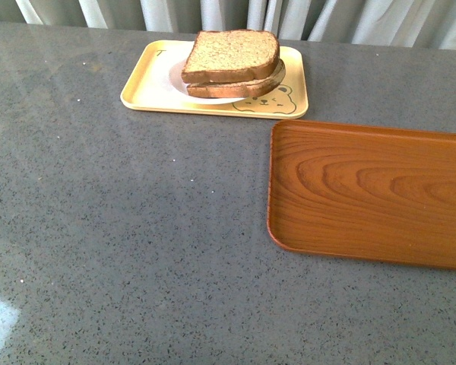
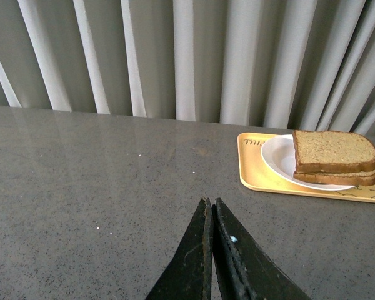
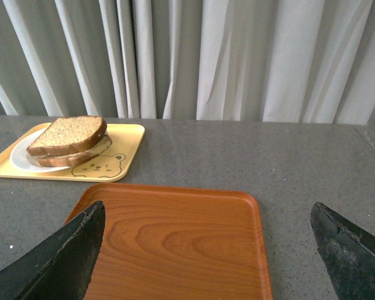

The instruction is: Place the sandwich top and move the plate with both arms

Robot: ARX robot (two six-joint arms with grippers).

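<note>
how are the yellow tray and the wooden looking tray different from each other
The yellow bear-print tray carries a white plate with stacked bread slices; the brown wood-grain tray carries nothing. In the front view the yellow tray sits farther back, near the curtain, while the brown tray lies nearer and to the right and looks bigger. The yellow one has a printed bear, the brown one a grain pattern. Both are rimmed rectangles with rounded corners, flat on the grey table.

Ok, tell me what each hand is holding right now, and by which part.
Nothing is held. The left hand is shut on nothing above bare table, and the right hand is open over the brown tray. The top slice sits untouched on the plate.
</note>
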